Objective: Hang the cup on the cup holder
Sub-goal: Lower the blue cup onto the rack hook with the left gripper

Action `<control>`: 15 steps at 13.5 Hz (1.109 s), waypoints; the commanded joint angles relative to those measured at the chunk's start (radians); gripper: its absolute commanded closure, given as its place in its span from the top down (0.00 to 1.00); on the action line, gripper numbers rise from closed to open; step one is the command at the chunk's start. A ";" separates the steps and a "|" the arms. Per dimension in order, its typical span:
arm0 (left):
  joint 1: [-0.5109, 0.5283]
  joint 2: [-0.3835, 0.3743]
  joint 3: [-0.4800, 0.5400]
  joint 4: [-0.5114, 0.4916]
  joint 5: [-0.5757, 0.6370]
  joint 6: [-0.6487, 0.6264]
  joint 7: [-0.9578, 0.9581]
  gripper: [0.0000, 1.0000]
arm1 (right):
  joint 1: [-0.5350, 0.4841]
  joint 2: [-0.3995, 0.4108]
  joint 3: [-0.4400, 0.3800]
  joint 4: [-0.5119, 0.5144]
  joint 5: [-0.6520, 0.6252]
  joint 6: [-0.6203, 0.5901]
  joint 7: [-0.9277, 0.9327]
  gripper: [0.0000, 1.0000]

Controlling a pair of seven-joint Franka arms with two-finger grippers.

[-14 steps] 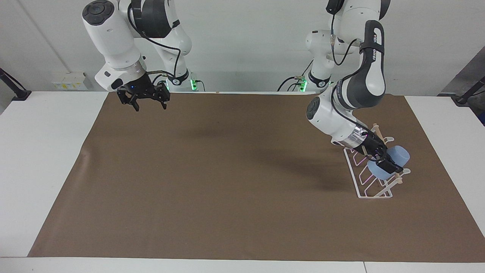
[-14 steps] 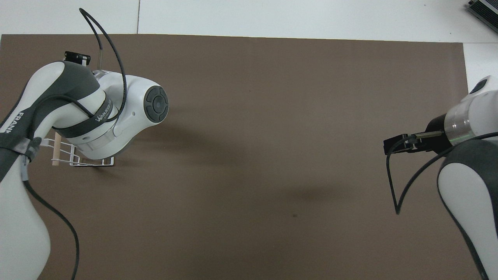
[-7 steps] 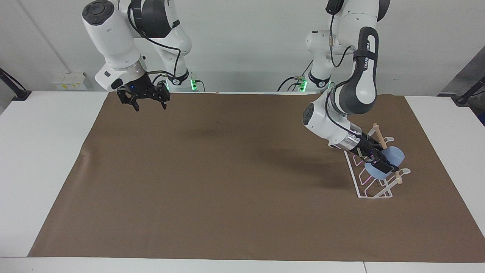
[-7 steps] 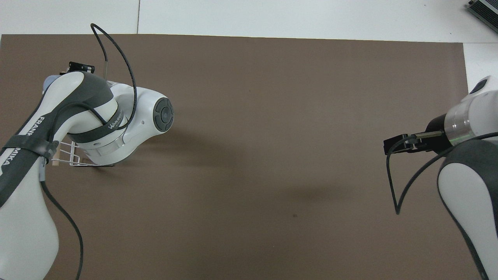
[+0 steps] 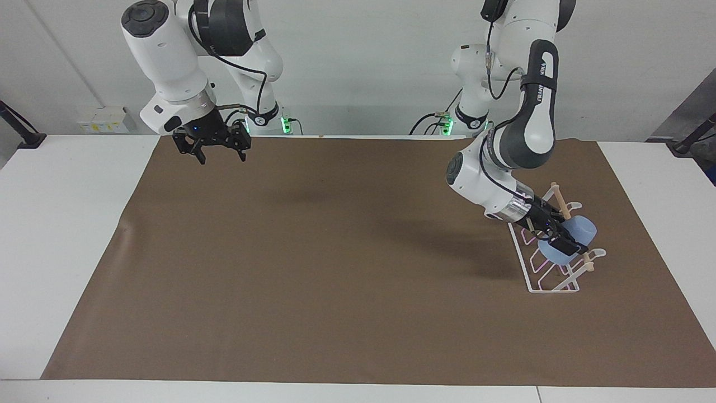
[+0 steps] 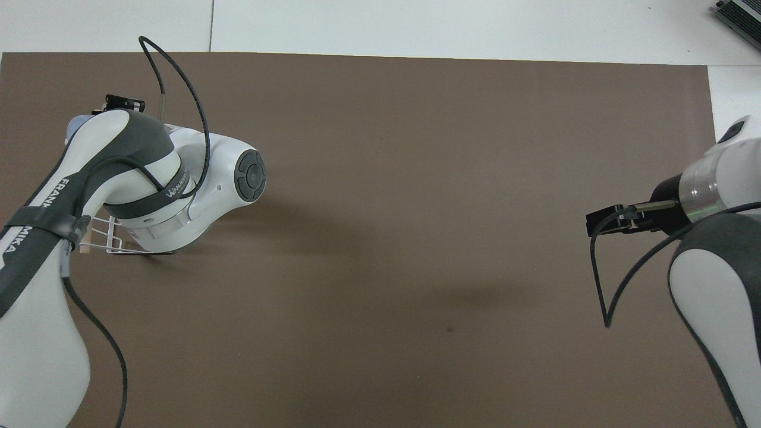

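The light-blue cup [image 5: 585, 228] lies tilted against the white wire cup holder [image 5: 532, 273], just over its wooden rod [image 5: 558, 197], at the left arm's end of the brown mat. My left gripper [image 5: 561, 239] is shut on the cup, reaching down at a slant over the rack. Whether a prong is inside the cup I cannot tell. In the overhead view the left arm covers the gripper, and only a sliver of the cup [image 6: 72, 125] and one end of the cup holder [image 6: 109, 236] show. My right gripper [image 5: 214, 154] waits open and empty, raised over the mat's corner by its base.
The brown mat [image 5: 313, 268] covers most of the white table [image 5: 61, 224]. A grey device [image 6: 740, 15] sits at the table's corner farthest from the robots, at the right arm's end.
Over the last second the left gripper carried the cup a little lower and along the rack; in the last half second it barely moved. The right arm stayed still.
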 commanded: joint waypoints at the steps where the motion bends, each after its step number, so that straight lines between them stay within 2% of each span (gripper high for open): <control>1: -0.016 -0.018 0.007 -0.013 0.007 -0.017 -0.019 0.81 | -0.016 -0.017 0.006 -0.008 0.004 0.003 -0.022 1.00; 2: -0.016 -0.018 0.007 -0.010 0.007 -0.017 -0.017 0.97 | -0.016 -0.017 0.006 -0.008 0.004 0.003 -0.022 1.00; 3: -0.015 -0.018 0.007 -0.010 0.007 -0.015 -0.016 1.00 | -0.016 -0.017 0.006 -0.008 0.004 0.003 -0.022 1.00; 8: -0.015 -0.033 0.005 -0.009 -0.016 -0.017 -0.003 1.00 | -0.016 -0.017 0.006 -0.008 0.004 0.003 -0.022 1.00; 10: -0.013 -0.061 0.005 -0.001 -0.100 -0.017 -0.002 1.00 | -0.016 -0.017 0.006 -0.006 0.004 0.003 -0.022 1.00; 12: -0.015 -0.096 0.007 0.002 -0.236 -0.038 -0.011 1.00 | -0.016 -0.017 0.006 -0.008 0.004 0.003 -0.022 1.00; 15: -0.015 -0.132 0.007 0.069 -0.457 -0.101 -0.063 1.00 | -0.016 -0.017 0.006 -0.008 0.004 0.003 -0.022 1.00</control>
